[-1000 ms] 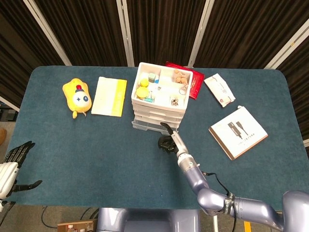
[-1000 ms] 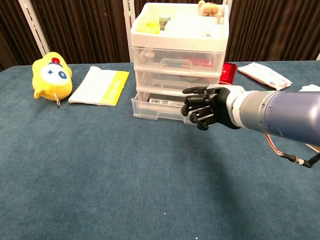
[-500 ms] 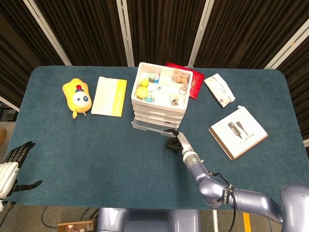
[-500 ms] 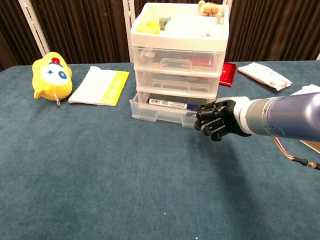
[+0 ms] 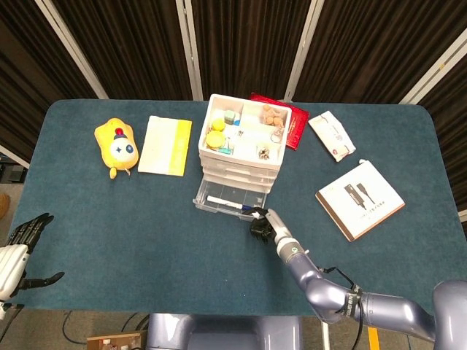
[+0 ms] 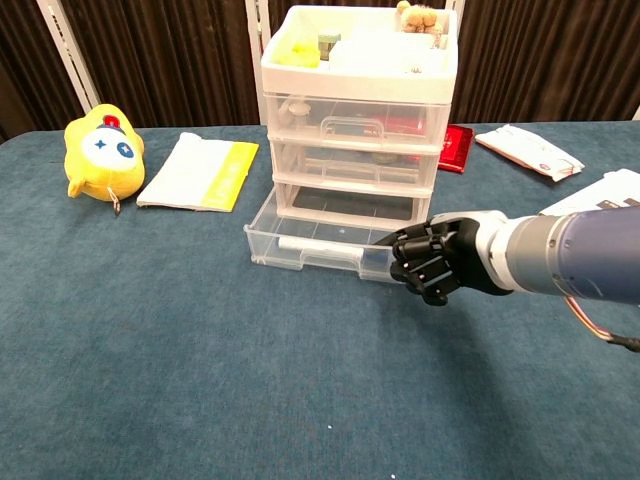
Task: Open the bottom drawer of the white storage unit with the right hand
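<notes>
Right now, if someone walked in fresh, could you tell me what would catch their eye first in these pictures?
Probably the white storage unit at the table's middle, its bottom drawer pulled out with a pen lying inside. The right hand, black, sits at the drawer's front right corner, fingers curled against it. Off to the left, the bright yellow plush toy stands out against the blue table.

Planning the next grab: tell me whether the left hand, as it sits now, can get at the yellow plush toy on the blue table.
Probably yes. The left hand hangs open off the table's near-left corner, and the yellow plush toy lies on that side with only bare blue table between them.
</notes>
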`<action>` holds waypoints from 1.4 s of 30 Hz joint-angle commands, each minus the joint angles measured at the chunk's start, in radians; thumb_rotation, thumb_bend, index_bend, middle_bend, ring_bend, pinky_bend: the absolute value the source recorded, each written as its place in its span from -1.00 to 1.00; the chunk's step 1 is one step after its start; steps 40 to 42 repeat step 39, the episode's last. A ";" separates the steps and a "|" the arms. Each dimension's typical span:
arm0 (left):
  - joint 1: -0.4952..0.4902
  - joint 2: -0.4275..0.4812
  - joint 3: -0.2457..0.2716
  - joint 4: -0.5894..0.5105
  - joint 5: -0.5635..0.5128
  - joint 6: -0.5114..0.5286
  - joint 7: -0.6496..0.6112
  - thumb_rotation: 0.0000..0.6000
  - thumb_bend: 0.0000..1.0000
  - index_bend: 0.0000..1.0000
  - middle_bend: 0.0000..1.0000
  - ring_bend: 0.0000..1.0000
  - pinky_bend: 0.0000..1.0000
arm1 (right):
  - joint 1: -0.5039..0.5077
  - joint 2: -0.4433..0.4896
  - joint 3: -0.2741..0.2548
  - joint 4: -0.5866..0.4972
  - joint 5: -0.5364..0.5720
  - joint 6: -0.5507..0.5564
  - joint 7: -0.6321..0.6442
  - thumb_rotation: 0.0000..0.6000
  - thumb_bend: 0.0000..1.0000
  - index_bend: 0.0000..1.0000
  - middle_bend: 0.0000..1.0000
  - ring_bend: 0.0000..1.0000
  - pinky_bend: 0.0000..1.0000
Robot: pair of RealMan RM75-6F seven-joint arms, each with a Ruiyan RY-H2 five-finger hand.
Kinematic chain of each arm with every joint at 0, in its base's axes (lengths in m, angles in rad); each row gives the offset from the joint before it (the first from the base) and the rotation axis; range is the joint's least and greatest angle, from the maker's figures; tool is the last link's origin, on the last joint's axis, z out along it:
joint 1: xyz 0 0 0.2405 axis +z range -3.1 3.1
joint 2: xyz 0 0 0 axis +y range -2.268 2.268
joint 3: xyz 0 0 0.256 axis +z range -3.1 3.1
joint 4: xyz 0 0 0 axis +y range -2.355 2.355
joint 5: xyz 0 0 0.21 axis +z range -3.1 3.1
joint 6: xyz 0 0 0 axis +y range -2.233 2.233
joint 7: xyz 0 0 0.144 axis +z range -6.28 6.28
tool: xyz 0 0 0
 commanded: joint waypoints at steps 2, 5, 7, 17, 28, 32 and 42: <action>0.001 -0.003 0.000 0.002 0.005 0.006 0.003 1.00 -0.98 -1.00 -1.00 -1.00 -1.00 | -0.030 0.025 -0.023 -0.055 -0.035 0.009 0.015 1.00 0.66 -0.31 0.46 0.50 0.65; 0.003 -0.006 -0.001 0.006 0.008 0.011 0.009 1.00 -0.98 -1.00 -1.00 -1.00 -1.00 | -0.045 0.039 -0.037 -0.085 -0.063 0.013 0.020 1.00 0.49 -0.66 0.39 0.44 0.63; 0.004 -0.009 -0.002 0.008 0.008 0.014 0.012 1.00 -0.98 -1.00 -1.00 -1.00 -1.00 | -0.047 0.053 -0.052 -0.099 -0.084 0.005 0.010 1.00 0.21 -0.95 0.30 0.36 0.57; 0.010 -0.018 -0.004 0.018 0.009 0.027 0.033 1.00 -0.98 -1.00 -1.00 -1.00 -1.00 | -0.076 0.159 -0.097 -0.193 -0.209 -0.005 -0.013 1.00 -0.31 -1.00 -0.38 -0.28 -0.09; 0.024 -0.027 -0.009 0.036 0.007 0.058 0.073 1.00 -0.98 -1.00 -1.00 -1.00 -1.00 | -0.307 0.419 -0.321 -0.348 -0.812 0.293 -0.148 1.00 -0.32 -1.00 -0.98 -0.95 -0.75; 0.030 -0.036 -0.008 0.043 0.019 0.074 0.110 1.00 -0.98 -1.00 -1.00 -1.00 -1.00 | -0.435 0.485 -0.446 -0.248 -1.130 0.463 -0.155 1.00 -0.43 -1.00 -1.00 -1.00 -0.96; 0.031 -0.062 -0.013 0.068 0.034 0.089 0.181 1.00 -0.98 -1.00 -1.00 -1.00 -1.00 | -0.587 0.492 -0.532 -0.006 -1.376 0.700 -0.102 1.00 -0.53 -1.00 -1.00 -1.00 -1.00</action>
